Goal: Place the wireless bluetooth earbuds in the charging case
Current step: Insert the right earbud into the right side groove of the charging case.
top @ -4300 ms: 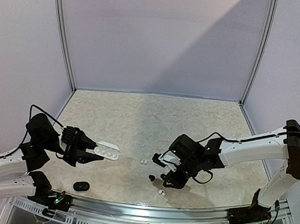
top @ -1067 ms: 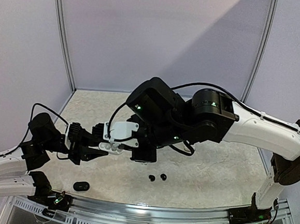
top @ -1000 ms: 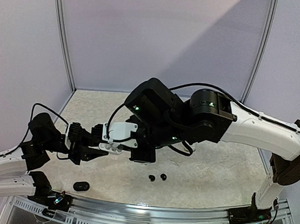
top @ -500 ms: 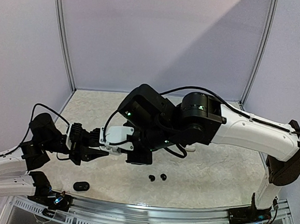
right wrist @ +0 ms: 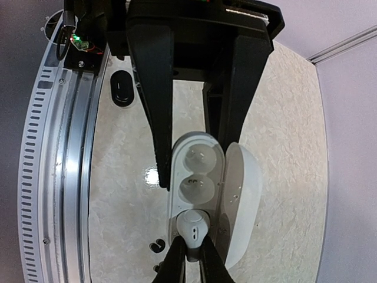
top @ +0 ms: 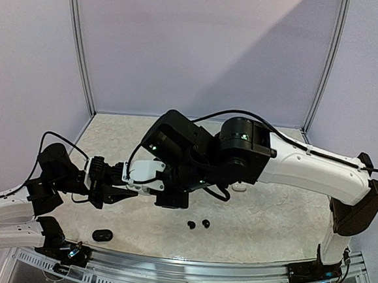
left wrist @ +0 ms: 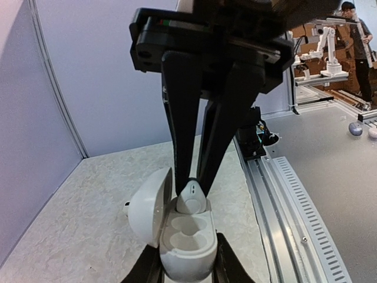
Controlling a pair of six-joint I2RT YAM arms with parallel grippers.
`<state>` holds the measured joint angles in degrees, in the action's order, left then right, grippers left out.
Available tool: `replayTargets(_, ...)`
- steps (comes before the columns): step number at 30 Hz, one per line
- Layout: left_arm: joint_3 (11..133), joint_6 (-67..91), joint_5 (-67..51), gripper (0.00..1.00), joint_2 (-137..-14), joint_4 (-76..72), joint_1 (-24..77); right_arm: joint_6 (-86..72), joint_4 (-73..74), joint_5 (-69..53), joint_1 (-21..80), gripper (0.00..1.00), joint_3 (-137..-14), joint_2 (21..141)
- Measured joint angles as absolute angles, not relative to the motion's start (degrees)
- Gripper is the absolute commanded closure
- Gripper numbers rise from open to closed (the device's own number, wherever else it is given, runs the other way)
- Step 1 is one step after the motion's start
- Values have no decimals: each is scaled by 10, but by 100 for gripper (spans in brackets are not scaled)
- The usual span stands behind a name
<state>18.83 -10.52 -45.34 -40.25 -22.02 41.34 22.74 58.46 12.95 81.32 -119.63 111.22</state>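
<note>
The white charging case (left wrist: 188, 247) is held above the table with its lid (left wrist: 147, 206) swung open, and my left gripper (left wrist: 187, 268) is shut on its body. A white earbud (right wrist: 193, 227) sits in the case's end socket. My right gripper (right wrist: 193, 252) comes down from above, shut on that earbud's stem. The other two sockets (right wrist: 194, 171) are bare. In the top view the left gripper (top: 116, 189) holds the case (top: 136, 188) under the right wrist. Two black earbuds (top: 191, 225) lie on the table.
A closed black case (top: 103, 235) lies near the front left edge, also seen in the right wrist view as the black case (right wrist: 122, 87). The metal front rail (right wrist: 65, 177) runs along the table's near edge. The right arm (top: 292, 166) spans the middle of the table.
The right arm has shifted left and up over the held case, bringing the white earbud into the end socket. The left gripper has kept its hold.
</note>
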Motion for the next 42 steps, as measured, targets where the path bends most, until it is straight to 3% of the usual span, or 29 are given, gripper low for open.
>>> replayTargets(24, 188, -42, -425, 100, -401, -225, 415, 198, 559, 144, 814, 76, -1194, 1107)
replayTargets(32, 188, 21, -402, 100, -401, -228, 415, 163, 422, 97, 806, 67, -1097, 975)
replayTargets(36, 188, 54, -386, 100, -401, -228, 412, 83, 326, 56, 755, 59, -1030, 895)
replayTargets(42, 188, 98, -364, 100, -398, -227, 393, -60, 309, 50, 612, 53, -1002, 896)
